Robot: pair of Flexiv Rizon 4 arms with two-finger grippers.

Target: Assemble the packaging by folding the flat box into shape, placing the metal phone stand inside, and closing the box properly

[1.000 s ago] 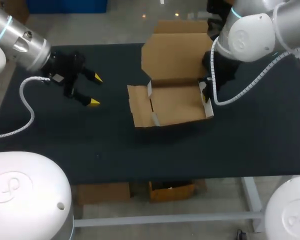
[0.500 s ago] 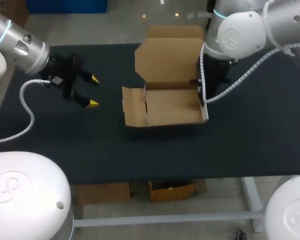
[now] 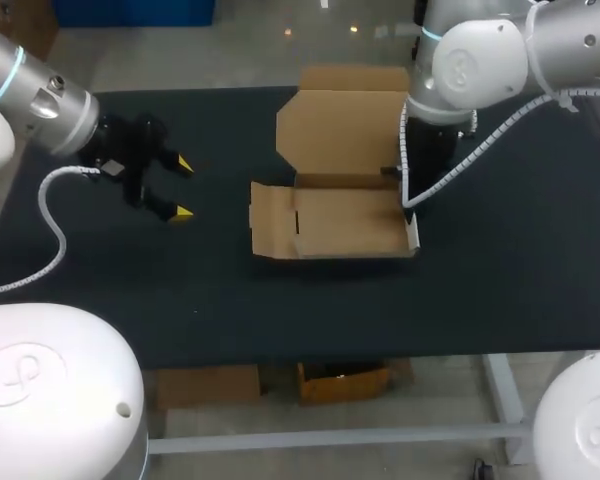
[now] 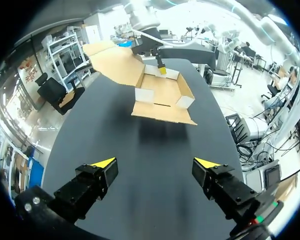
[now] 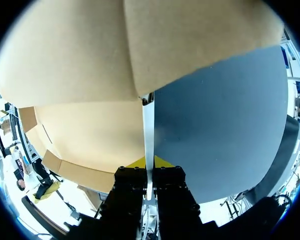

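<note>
Box point(image 3: 345, 220) wall sits pinched in right gripper point(image 5: 149, 162); steer it gently, keeping it upright, while left gripper point(image 4: 155, 162) gapes wide.

Table point(image 3: 280, 300) — dark matte top, long side running left to right. One item on it: cardboard box point(image 3: 345, 222) — partly folded, near the middle toward the far edge, lid raised at its far side, left end flap spread outward.
</note>
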